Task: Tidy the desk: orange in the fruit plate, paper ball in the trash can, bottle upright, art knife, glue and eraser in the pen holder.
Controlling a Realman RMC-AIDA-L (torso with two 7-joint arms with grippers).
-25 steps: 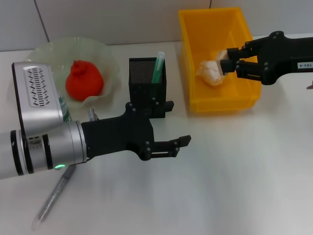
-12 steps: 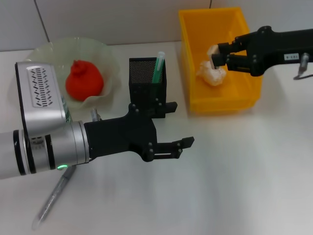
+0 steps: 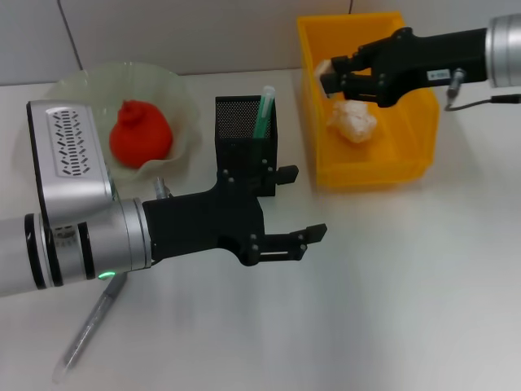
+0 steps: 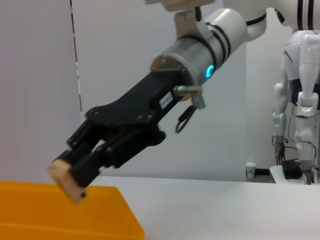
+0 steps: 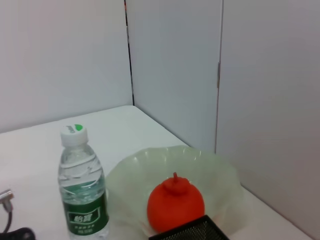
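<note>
— While you hang over that bin, what have you got?

— My right pincer [image 3: 332,81] is clenched on the small tan rectangular eraser [image 4: 64,174]. It is above the deep bright-yellow plastic trash can [image 3: 370,175], on the side nearest the holder. The crumpled white paper ball [image 3: 352,120] lies inside the bin.

— Where does the block go?

— Into the tall square black metal-mesh pen holder [image 3: 244,130], just beside the bin, where a green-white tube [image 3: 262,110] stands. I judge I should carry the block across level, centre it over the free part of the opening, lower it, and only then let go, so it clips neither rim nor tube.

— Your other one?

— My left pincer [image 3: 299,205] hovers spread and empty over the plain white tabletop [image 3: 407,285], in front of the holder.
</note>
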